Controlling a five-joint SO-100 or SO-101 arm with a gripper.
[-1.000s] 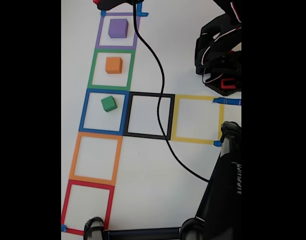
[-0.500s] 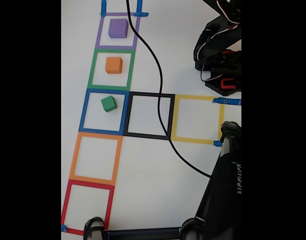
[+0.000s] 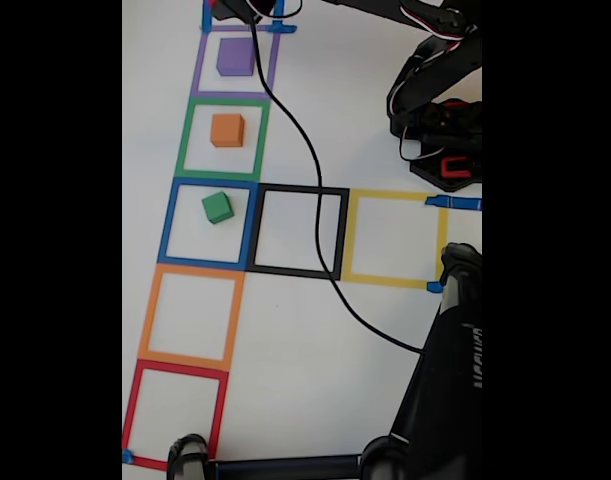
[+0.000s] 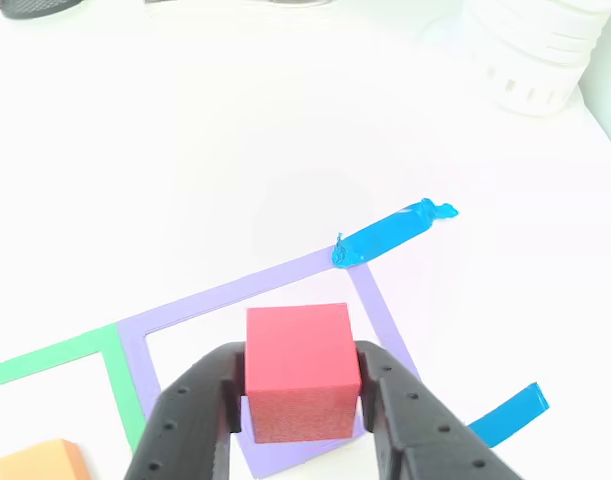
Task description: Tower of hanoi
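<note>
While the red cube (image 4: 300, 370) sat clamped between the two black fingers (image 4: 190, 415) of the end effector (image 4: 298, 405), the other view showed it hanging above the purple taped square (image 4: 370, 300), with that square's far edge and right edge visible beyond it. Two strips of blue tape (image 4: 390, 235) marked the corners of the purple square on its right side in that view, and a green taped square (image 4: 45, 358) adjoined it on the left, with the corner of an orange cube (image 4: 40, 462) showing at the bottom left. In the fixed view the end effector (image 3: 235, 8) sat at the very top edge, just above the purple square (image 3: 198, 70), which held a purple cube (image 3: 235, 56). Below it, the green square (image 3: 183, 140) held the orange cube (image 3: 226, 130), and the blue square (image 3: 170, 225) held a green cube (image 3: 217, 207) turned slightly askew. Further down the column lay an orange square (image 3: 150, 310) and a red square (image 3: 135, 410), while a black square (image 3: 297, 188) and a yellow square (image 3: 390, 196) extended to the right of the blue one. A black cable (image 3: 315, 170) trailed from the end effector down across the black square over the white counter (image 3: 285, 340). The arm's base (image 3: 440, 120) stood at the upper right of the fixed view.
</note>
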